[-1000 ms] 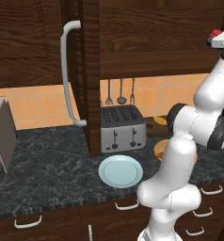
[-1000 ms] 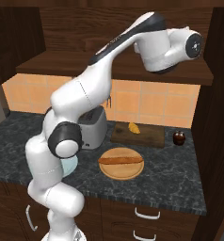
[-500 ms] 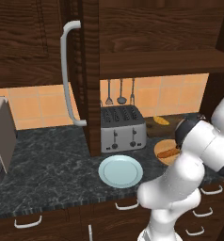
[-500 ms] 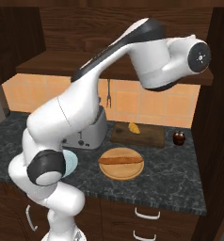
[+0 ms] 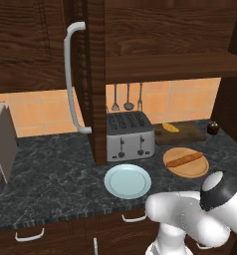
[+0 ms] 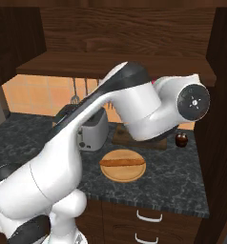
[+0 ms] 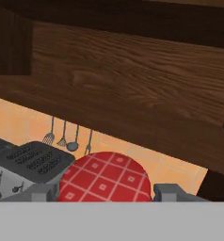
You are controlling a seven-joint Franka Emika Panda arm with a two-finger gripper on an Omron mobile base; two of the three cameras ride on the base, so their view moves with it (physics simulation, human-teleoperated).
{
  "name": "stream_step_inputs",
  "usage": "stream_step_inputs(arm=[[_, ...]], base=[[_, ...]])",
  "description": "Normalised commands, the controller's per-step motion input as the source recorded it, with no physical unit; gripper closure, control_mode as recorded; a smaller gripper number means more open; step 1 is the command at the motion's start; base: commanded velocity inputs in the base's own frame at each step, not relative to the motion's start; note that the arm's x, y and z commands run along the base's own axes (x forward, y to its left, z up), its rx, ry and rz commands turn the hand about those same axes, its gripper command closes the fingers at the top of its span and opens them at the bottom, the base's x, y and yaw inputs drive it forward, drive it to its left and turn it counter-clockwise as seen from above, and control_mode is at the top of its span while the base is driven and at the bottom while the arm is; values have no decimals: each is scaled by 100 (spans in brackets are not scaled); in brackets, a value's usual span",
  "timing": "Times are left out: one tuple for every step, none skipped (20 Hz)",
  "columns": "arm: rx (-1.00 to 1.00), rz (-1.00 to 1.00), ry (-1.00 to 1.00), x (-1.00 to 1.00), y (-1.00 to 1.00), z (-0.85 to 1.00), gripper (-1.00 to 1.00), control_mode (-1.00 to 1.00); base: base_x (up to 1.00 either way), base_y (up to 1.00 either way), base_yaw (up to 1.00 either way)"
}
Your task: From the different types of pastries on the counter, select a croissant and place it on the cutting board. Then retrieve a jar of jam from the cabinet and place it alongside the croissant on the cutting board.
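In the hand view a jar of jam with a red checked lid sits between my gripper's two fingertips, and the gripper is shut on it. Beyond the lid are the cabinet's plank shelf and the toaster. The golden croissant lies on the dark cutting board at the back of the counter, right of the toaster. In the right base view my arm hides most of the cutting board.
The long brown stick pastry lies on a round pale board. A light-blue plate sits in front of the toaster. A small dark jar-like thing stands right of the cutting board. The cabinet door hangs open.
The arm has swung down from the cabinet shelf. In the left base view the gripper with the red lid has left the upper right corner and the arm's elbow now sits low.
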Motion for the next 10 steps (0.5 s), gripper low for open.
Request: stream_step_inputs(arm=[[-16,0,21,-16,66,-81,100,-100],[-21,0,1,0,79,-98,100,-100],[-11,-3,0,13,93,-89,100,-100],[0,-10,0,16,94,-86,100,-100],[0,-14,0,0,81,-89,100,-100],[0,-16,0,0,66,-89,100,-100],[0,-15,0,-1,49,-91,100,-100],[7,-17,0,0,42,-84,100,-100],[11,-20,0,0,41,-89,100,-100],[16,-20,0,0,25,-87,100,-100]], base=[[0,0,0],[0,0,0],[0,0,0],[0,0,0],[0,0,0],[0,0,0],[0,0,0],[0,0,0],[0,0,0],[0,0,0]])
